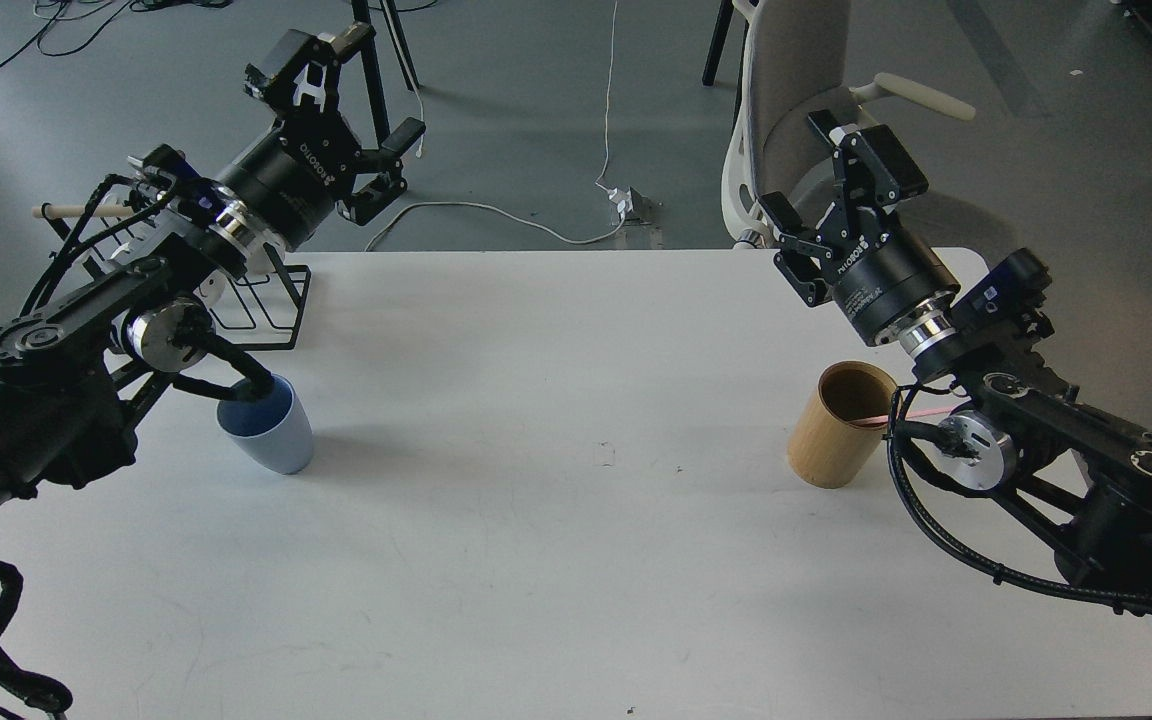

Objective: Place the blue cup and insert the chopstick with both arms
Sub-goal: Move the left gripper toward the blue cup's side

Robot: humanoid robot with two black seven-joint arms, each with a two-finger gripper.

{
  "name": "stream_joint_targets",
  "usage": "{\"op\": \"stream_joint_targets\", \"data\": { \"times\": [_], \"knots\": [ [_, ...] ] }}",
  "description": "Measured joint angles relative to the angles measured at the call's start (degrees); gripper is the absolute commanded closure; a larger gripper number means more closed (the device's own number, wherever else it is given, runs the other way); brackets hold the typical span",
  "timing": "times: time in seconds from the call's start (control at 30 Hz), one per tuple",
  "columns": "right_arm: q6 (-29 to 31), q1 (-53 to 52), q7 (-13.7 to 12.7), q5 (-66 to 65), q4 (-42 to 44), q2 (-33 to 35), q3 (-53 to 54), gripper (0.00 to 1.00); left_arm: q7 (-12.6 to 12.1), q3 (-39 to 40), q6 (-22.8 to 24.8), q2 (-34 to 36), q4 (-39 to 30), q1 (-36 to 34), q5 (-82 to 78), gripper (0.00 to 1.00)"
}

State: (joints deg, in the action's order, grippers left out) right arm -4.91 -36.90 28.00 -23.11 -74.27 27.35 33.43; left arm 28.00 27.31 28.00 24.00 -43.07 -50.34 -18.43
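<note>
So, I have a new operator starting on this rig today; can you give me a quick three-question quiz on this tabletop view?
1. True or false: the left gripper is holding the blue cup.
2. Which thing stands nearest the right arm's wrist?
A. the black wire rack
B. the wooden cylinder holder
C. the blue cup
3. Fill in: the thin pink chopstick shows just beside the ___ of the wooden holder.

Key:
1. False; both grippers, the right gripper too, are open, empty and raised above the white table.
2. B.
3. Rim.
</note>
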Motion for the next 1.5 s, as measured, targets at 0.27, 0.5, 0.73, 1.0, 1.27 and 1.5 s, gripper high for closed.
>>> {"op": "stream_joint_targets", "data": {
  "times": [0.27,0.5,0.73,1.0,1.27,1.5],
  "knots": [
    [-0.1,-0.2,0.0,0.0,0.2,0.2,0.1,0.05,0.0,1.2,0.0,0.3,0.0,0.0,0.3,0.0],
    [0.0,0.3,0.0,0.0,-0.2,1.4,2.8,0.05,0.0,2.5,0.0,0.3,-2.5,-0.4,0.3,0.0],
    [0.2,0.6,0.0,0.0,-0.1,2.2,5.6,0.05,0.0,4.3,0.0,13.8,-17.8,-1.0,-2.3,0.0],
    [0.3,0.7,0.0,-0.1,-0.1,5.6,6.2,0.05,0.0,-6.8,0.0,36.9,-25.5,-2.8,-26.8,0.01],
    [2.4,1.7,0.0,0.0,0.5,6.3,7.1,0.05,0.0,-23.1,-6.9,39.2,-18.8,-3.1,-55.2,0.01],
    [2.5,2.9,0.0,0.0,0.5,6.3,7.2,0.05,0.0,-28.7,-11.2,33.7,-12.1,-2.5,-57.9,0.03]
  ]
}}
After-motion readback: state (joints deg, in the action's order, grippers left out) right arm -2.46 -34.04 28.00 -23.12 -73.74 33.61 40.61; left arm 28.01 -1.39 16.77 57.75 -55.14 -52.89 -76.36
